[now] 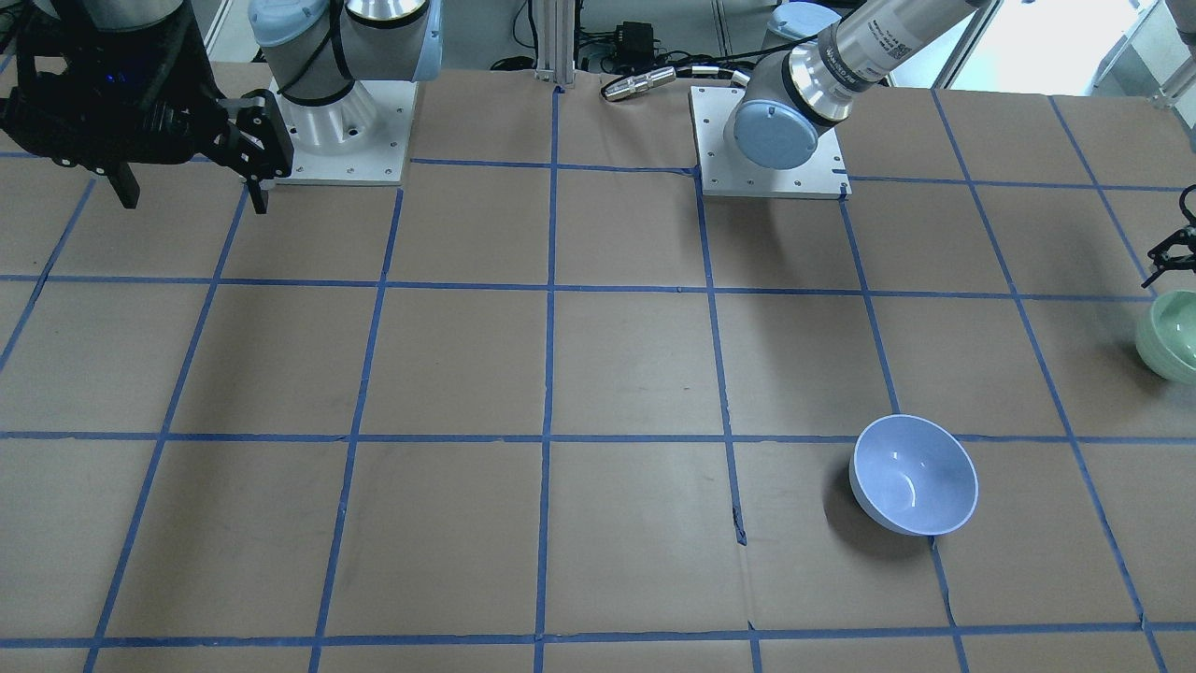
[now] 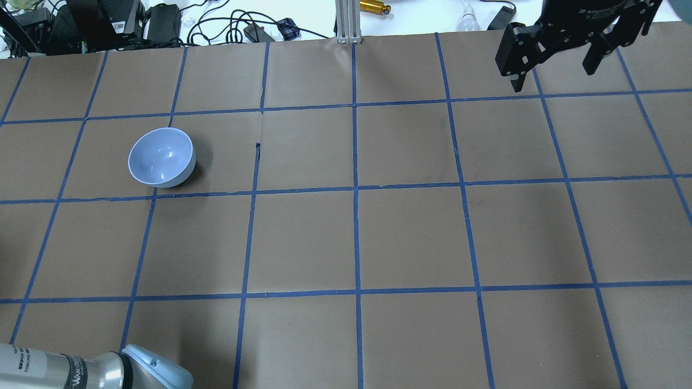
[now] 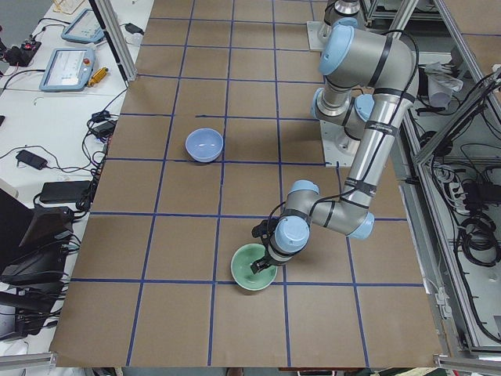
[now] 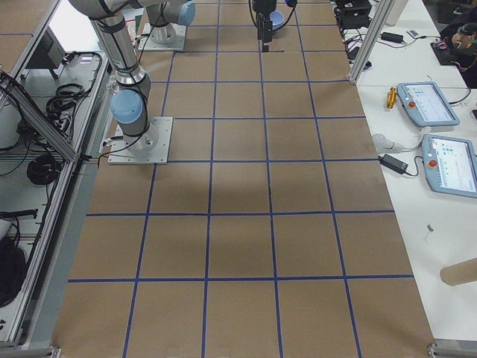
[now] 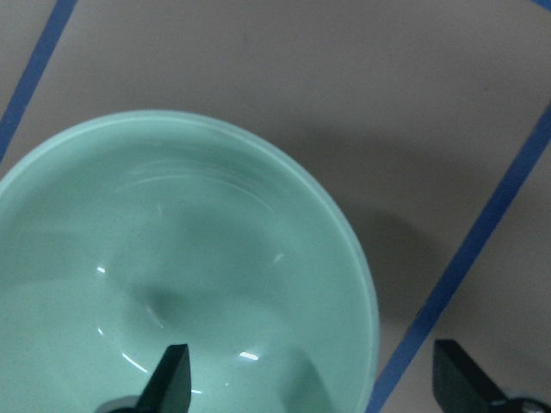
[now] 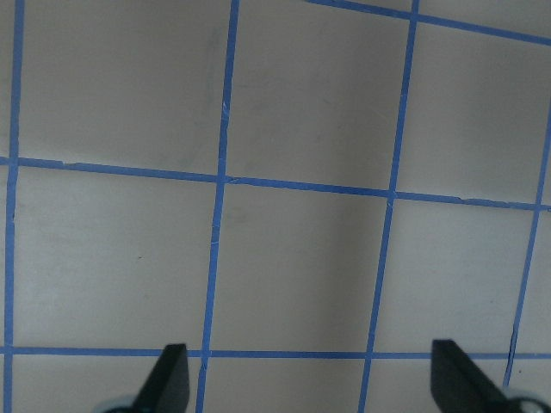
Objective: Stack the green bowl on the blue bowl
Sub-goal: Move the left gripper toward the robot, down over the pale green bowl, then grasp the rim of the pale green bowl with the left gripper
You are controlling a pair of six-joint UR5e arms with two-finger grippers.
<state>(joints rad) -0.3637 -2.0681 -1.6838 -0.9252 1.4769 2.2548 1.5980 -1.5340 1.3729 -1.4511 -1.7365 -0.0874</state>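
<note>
The green bowl point(image 5: 172, 258) sits upright near the table's left end, also in the exterior left view point(image 3: 252, 268) and cut off at the front view's right edge point(image 1: 1173, 336). My left gripper point(image 5: 314, 379) is open, low over the bowl. One finger point(image 5: 172, 379) is above the bowl's opening and the other is outside its rim over the table. The blue bowl point(image 2: 161, 157) stands upright and empty, apart from it, also in the front view point(image 1: 914, 475). My right gripper point(image 2: 554, 73) is open and empty, high above the table's far right side.
Both arm bases point(image 1: 341, 140) point(image 1: 771, 150) stand on plates at the robot's table edge. Cables and boxes point(image 2: 162, 21) and a metal post point(image 2: 346, 21) line the far edge. Teach pendants point(image 4: 426, 104) lie on a side bench.
</note>
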